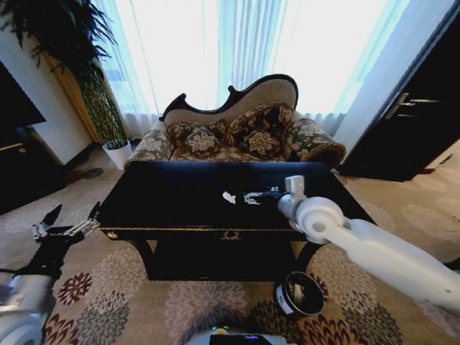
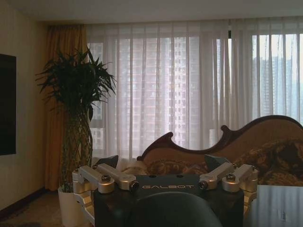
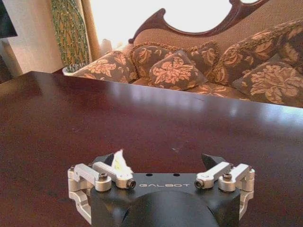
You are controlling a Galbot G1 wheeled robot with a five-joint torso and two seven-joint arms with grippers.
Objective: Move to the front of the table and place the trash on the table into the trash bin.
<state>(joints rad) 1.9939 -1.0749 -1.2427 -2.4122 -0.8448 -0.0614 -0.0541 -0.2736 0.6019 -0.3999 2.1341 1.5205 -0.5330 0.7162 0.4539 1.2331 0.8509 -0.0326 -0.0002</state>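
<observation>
One white scrap lies just beside the spread right gripper over the table; left gripper spread, parked off-table.

I had the right arm stretched forward with its claw spread wide open and tilted somewhat downward, while the left arm hung low at my left side, its claw open too, fingers pointing ahead.

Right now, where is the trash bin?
In the head view the trash bin sits on the carpet in front of the table, toward its right end, below the right arm.
</observation>
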